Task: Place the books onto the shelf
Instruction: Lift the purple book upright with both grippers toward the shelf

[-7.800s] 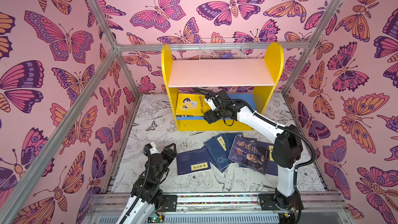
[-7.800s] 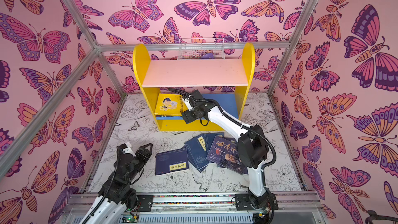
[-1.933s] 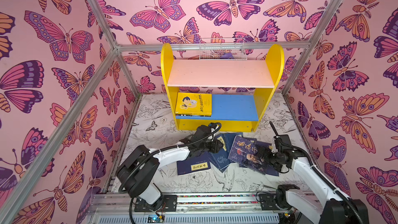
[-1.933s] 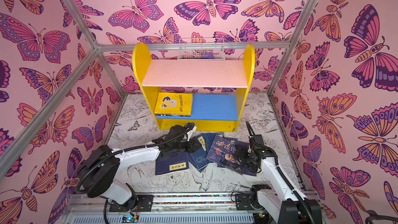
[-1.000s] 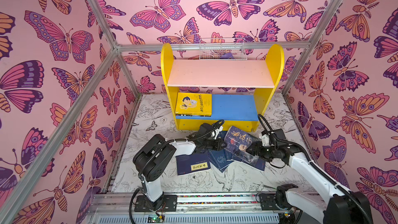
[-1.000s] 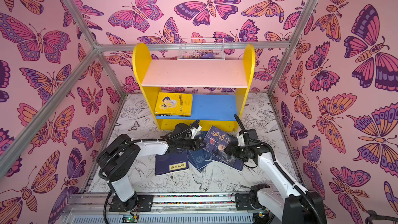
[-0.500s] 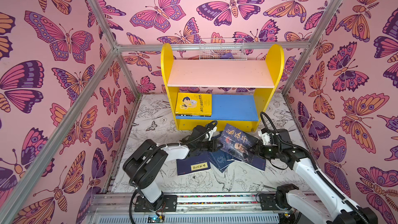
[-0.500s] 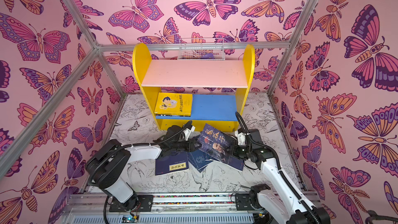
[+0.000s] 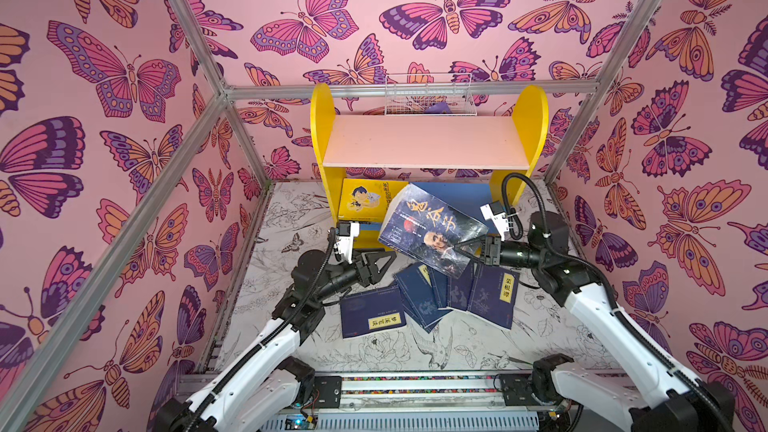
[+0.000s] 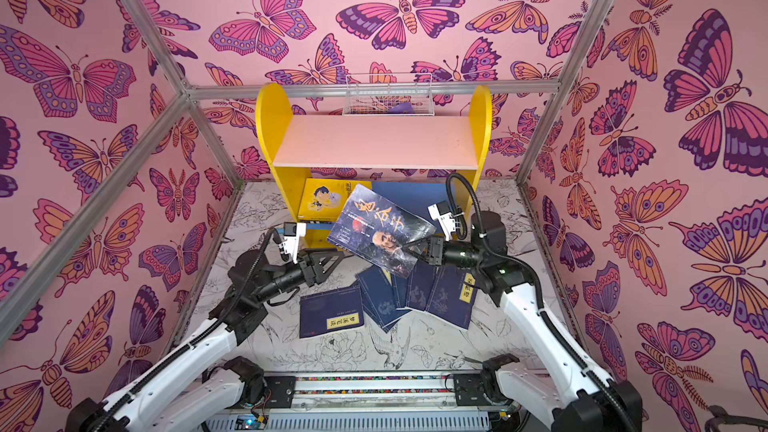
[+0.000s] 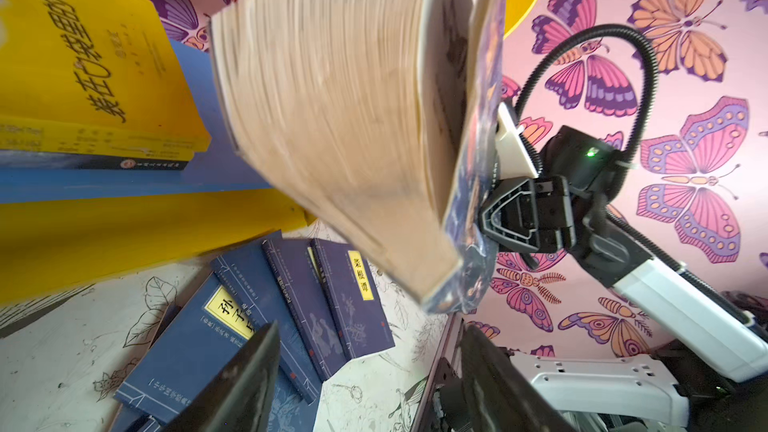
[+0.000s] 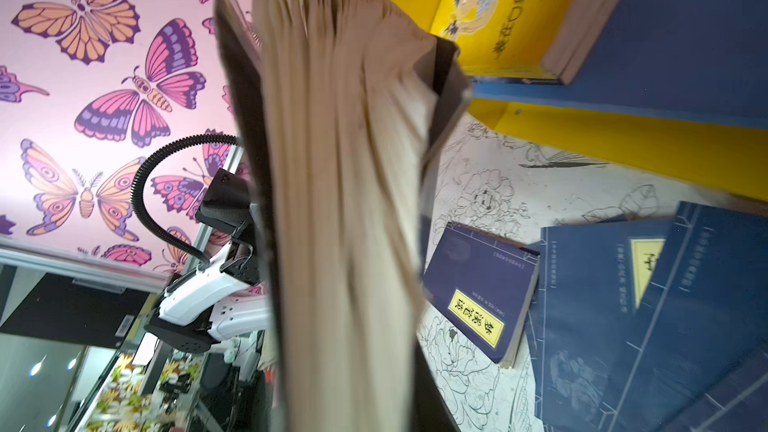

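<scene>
Right gripper (image 9: 478,249) is clamped on the right-hand edge of the dark portrait-cover book (image 9: 432,228), holding it tilted in the air in front of the shelf (image 9: 428,147). Left gripper (image 9: 380,261) stands with jaws spread, empty, just beside that book's lower left edge. On the blue lower board (image 9: 469,197), a yellow cartoon-boy book (image 9: 363,203) lies flat at left. Navy paperbacks (image 9: 449,297) lie fanned and overlapping on the floor mat (image 9: 374,347).
</scene>
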Robot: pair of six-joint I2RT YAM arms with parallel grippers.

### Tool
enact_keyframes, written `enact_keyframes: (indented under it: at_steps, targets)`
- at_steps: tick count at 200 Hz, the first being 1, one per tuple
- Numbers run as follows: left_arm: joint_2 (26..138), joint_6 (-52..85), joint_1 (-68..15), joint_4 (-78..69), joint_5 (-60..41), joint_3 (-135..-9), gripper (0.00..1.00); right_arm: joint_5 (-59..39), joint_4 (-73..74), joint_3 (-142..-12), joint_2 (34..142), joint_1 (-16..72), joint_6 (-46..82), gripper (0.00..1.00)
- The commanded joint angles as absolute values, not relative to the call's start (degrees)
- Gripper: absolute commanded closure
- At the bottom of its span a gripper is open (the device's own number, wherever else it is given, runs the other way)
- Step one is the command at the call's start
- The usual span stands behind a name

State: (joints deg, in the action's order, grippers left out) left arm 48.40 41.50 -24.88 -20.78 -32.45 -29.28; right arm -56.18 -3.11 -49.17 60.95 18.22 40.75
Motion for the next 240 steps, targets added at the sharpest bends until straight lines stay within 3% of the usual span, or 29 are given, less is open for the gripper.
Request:
enact_keyframes:
  at_steps: [1, 46, 93, 113, 121, 144, 160, 180, 240]
  targets:
    - [46.1, 45.9, -23.2, -22.6, -34.7, -26.0, 0.29, -59.5, 3.3, -52.8, 63.5, 21.3, 40.4, 1.0]
    - [42.8, 48.6, -22.7, -26.5, -35.1, -24.1, 0.31, -60.0, 3.0, -55.5, 67.4, 25.5, 38.2, 1.0]
    - [42.1, 48.9, -22.5, -26.8, -34.2, -24.3, 0.78, -59.6, -3.9, -56.3, 70.4, 26.8, 33.5, 1.0]
    - [42.0, 48.9, -22.5, -27.0, -34.0, -24.3, 0.92, -57.8, -5.7, -56.4, 71.5, 26.8, 32.6, 0.98]
    - [42.0, 49.1, -22.5, -27.4, -33.6, -24.2, 0.96, -56.8, -6.3, -56.4, 71.8, 26.8, 32.5, 0.91]
    - [41.5, 51.7, -22.5, -32.2, -31.2, -22.3, 1.0, -50.6, -9.0, -56.1, 71.4, 26.6, 31.3, 0.37]
    - [41.4, 54.3, -22.5, -36.7, -29.5, -21.1, 1.0, -47.2, -7.3, -54.2, 70.6, 25.5, 33.0, 0.21]
    - [41.7, 57.6, -22.4, -41.6, -27.3, -20.3, 1.0, -47.6, 1.8, -49.6, 69.5, 23.6, 39.3, 0.17]
    - [44.0, 63.7, -22.4, -54.5, -20.7, -19.4, 1.0, -52.5, 32.3, -41.3, 71.6, 23.2, 58.0, 0.21]
